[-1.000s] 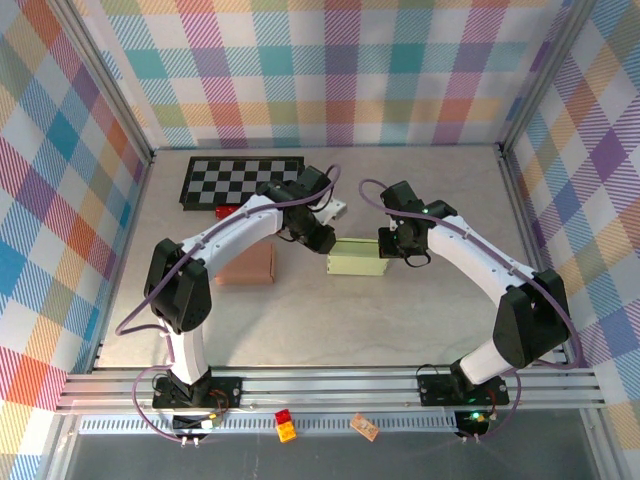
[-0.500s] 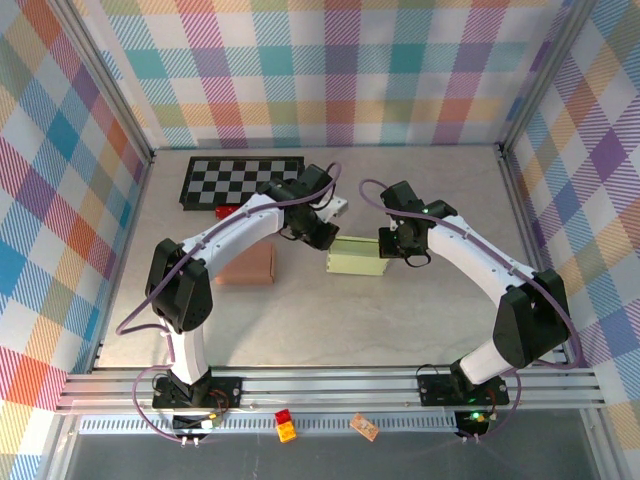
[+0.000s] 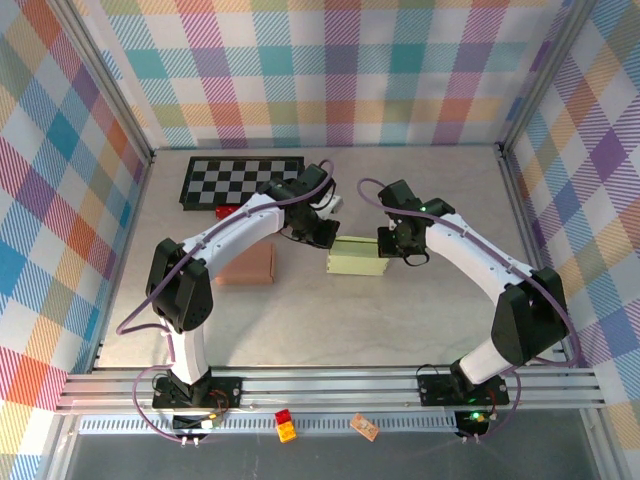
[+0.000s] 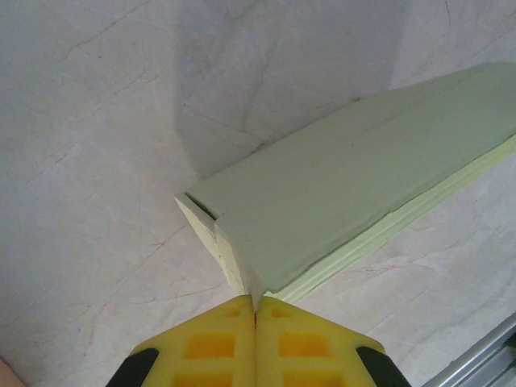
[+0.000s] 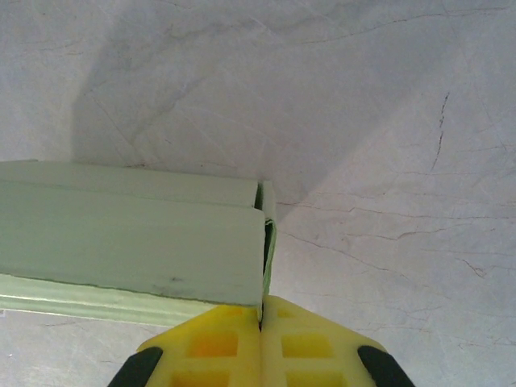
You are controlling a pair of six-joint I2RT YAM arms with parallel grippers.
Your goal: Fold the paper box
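Note:
The pale green paper box (image 3: 357, 257) stands with raised sides in the middle of the table, between my two grippers. My left gripper (image 3: 327, 239) is at its left end. In the left wrist view the yellow fingers (image 4: 201, 347) meet, and the near corner of the box (image 4: 347, 185) is pinched in the seam of the left gripper (image 4: 255, 301). My right gripper (image 3: 386, 244) is at the right end. In the right wrist view the right gripper (image 5: 261, 310) is shut on the thin end flap of the box (image 5: 137, 242).
A black-and-white chessboard (image 3: 240, 180) lies at the back left, with a small red piece (image 3: 224, 211) at its near edge. A brown block (image 3: 247, 265) sits left of the box. A small white part belongs to the left gripper. Aluminium rails (image 3: 330, 385) run along the near edge.
My left gripper has closed on the left corner of the box and shifted slightly toward the back. The right gripper has stayed shut in place.

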